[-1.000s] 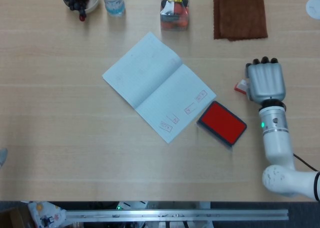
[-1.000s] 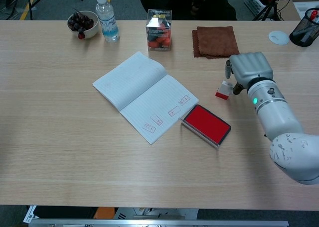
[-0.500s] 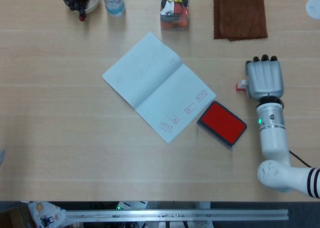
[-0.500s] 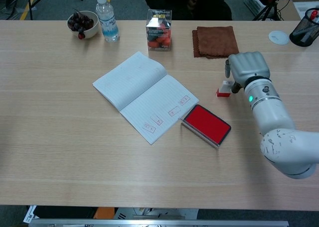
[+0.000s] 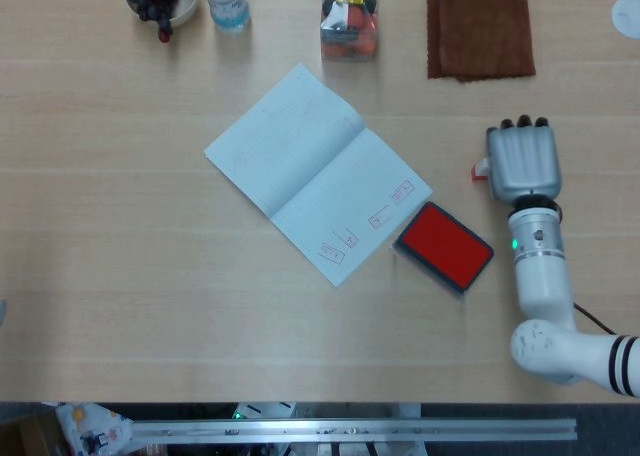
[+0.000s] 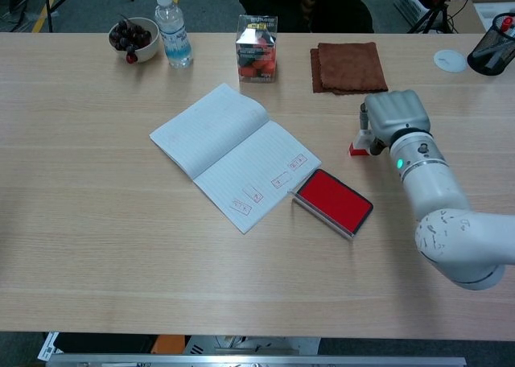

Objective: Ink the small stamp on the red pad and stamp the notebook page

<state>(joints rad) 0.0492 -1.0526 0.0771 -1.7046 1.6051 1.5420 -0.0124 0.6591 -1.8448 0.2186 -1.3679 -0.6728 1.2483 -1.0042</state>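
The small stamp (image 5: 480,169) (image 6: 359,145), white with a red base, stands on the table right of the notebook. My right hand (image 5: 520,161) (image 6: 391,116) hangs over it, back upward and fingers curled down, its thumb side touching the stamp's top. The hand hides whether its fingers close on the stamp. The red ink pad (image 5: 444,246) (image 6: 332,202) lies open in front of the stamp, beside the open notebook (image 5: 315,171) (image 6: 233,154). The notebook's right page bears several red stamp marks. My left hand is out of both views but for a tip at the head view's left edge.
Along the far edge stand a bowl of dark fruit (image 6: 133,37), a water bottle (image 6: 173,29), a clear box with red contents (image 6: 257,48) and a folded brown cloth (image 6: 348,66). A white disc (image 6: 450,59) and a black mesh pen cup (image 6: 492,53) sit far right.
My right hand has slid a little left and down over the stamp, covering more of it. The stamp now stands more upright at nearly the same spot.
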